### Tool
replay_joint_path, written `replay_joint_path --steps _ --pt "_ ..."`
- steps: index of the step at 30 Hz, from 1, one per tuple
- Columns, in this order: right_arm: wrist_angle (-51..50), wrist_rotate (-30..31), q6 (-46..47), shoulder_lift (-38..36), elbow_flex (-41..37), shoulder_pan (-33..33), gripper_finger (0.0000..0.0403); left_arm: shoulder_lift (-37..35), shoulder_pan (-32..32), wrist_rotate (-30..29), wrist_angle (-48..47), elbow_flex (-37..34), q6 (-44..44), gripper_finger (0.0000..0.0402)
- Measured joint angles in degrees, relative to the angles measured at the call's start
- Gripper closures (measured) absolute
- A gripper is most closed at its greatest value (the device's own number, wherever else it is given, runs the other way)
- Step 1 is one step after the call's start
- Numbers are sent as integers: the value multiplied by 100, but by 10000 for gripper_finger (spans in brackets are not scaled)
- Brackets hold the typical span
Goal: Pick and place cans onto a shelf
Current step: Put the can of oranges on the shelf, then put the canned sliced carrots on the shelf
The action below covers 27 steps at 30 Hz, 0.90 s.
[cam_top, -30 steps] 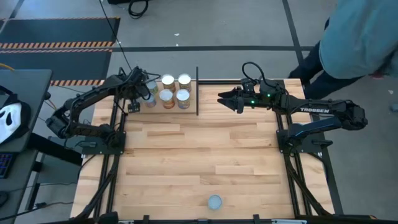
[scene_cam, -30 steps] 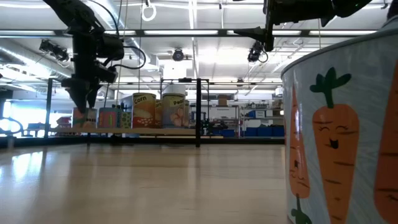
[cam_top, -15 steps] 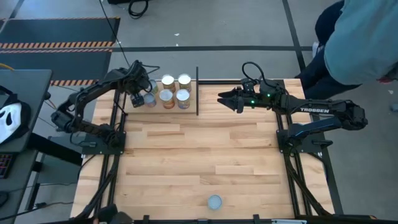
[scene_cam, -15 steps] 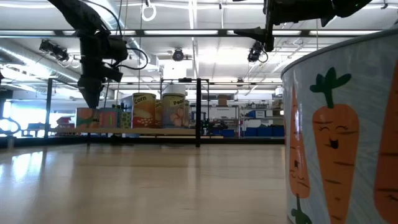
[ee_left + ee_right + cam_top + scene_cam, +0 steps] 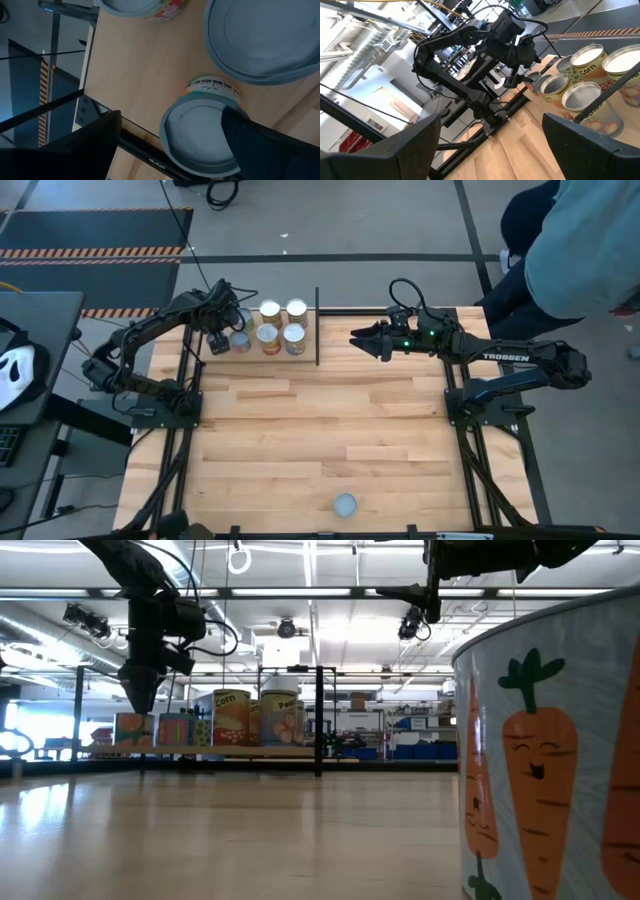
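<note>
Several cans (image 5: 280, 323) stand upright on the shelf (image 5: 306, 352), a light-wood board framed by black rods at the table's far left. They also show in the low view (image 5: 232, 718). My left gripper (image 5: 222, 332) is open and hovers just above the leftmost can (image 5: 200, 135), with its fingers either side and clear of it (image 5: 138, 700). One more can (image 5: 345, 503), printed with carrots (image 5: 545, 760), stands alone near the table's near edge. My right gripper (image 5: 356, 338) is open and empty. It is held level right of the shelf's post and points toward the shelf (image 5: 491, 119).
A tall black post (image 5: 317, 326) marks the shelf's right end. A person (image 5: 585, 240) stands beyond the table's far right corner. Bare wooden tabletop (image 5: 320, 420) lies between the shelf and the lone can.
My left gripper has kept the same height just above the leftmost can on the shelf. It has shifted slightly toward the far edge. The can stays standing on the shelf.
</note>
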Motion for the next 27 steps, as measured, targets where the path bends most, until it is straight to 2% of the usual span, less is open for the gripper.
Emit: replay_joint_path --steps 7,11,14,16,19,22,24,27 --pt "1 -1 -18 0 0 1 46 13 -22 -242 -80 192 -17 56" --pt "6 -2 -317 -2 0 -15 46 13 -199 -287 -465 801 -380 56" --pt "70 -8 -436 -4 0 -81 46 9 -461 -114 -874 1352 -916 56" --pt "129 -9 -256 -9 0 -104 46 7 -725 188 -1152 1651 -1432 56" --pt "299 -9 72 -9 0 -102 46 -36 -1260 1082 -1314 1948 -2233 56" --pt "561 180 -327 -9 0 -102 46 -143 -1994 1956 -1152 2012 -2825 56" --pt "800 494 -765 -9 0 -102 46 -192 -2576 2257 -902 2012 -3171 56" --pt "1171 981 -976 -14 4 -104 46 -212 -3518 2378 -480 2012 -3880 56"
